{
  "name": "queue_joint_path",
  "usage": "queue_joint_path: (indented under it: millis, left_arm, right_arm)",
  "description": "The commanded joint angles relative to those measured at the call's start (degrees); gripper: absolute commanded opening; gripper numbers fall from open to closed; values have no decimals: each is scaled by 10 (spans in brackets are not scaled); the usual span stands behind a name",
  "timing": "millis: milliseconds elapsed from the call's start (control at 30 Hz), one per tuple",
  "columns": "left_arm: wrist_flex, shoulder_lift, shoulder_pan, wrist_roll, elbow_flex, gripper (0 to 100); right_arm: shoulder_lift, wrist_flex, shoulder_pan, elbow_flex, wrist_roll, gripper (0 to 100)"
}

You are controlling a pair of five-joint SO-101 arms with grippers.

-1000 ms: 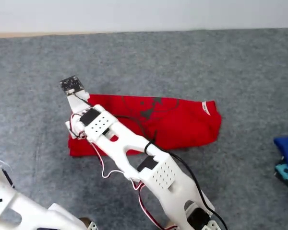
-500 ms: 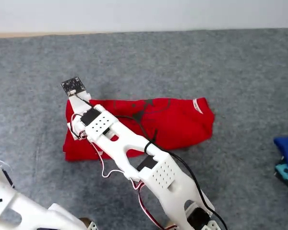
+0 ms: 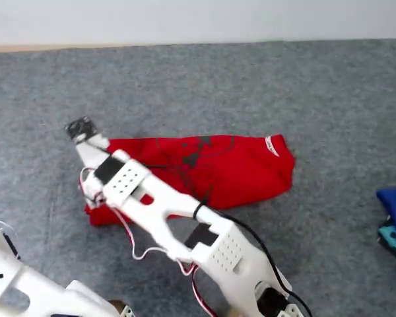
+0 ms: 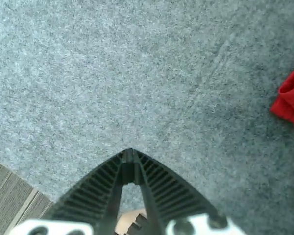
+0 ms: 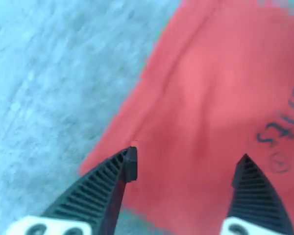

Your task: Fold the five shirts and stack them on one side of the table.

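Left gripper (image 4: 131, 154), closed and empty, is hanging over the mat (image 4: 137, 73) at lower left. Right gripper (image 5: 186, 161), jaws spread, is hovering over the left end of the shirt (image 3: 218, 168), which is lying long-axis left-to-right at mid-frame, so this gripper is sitting nearer it.

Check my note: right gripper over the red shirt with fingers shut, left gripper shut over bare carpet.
Wrong on one point: the right wrist view shows the right gripper over the red shirt with its fingers open. The left gripper is indeed shut over bare carpet.
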Motion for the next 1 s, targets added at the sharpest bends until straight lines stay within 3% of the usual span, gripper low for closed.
queue_joint_path:
  millis: [0, 333, 600, 967]
  left_arm:
    - [-11, -10, -4, -4, -2, 4]
    - [-11, -10, -5, -4, -1, 4]
    - [-11, -10, -5, -4, -1, 4]
    - [-11, -10, -5, -4, -2, 4]
  right_arm:
    - [-22, 3, -15, -9, -9, 318]
    - [65, 9, 35, -10, 4, 308]
    - [65, 12, 35, -11, 5, 4]
    - [64, 11, 36, -11, 5, 12]
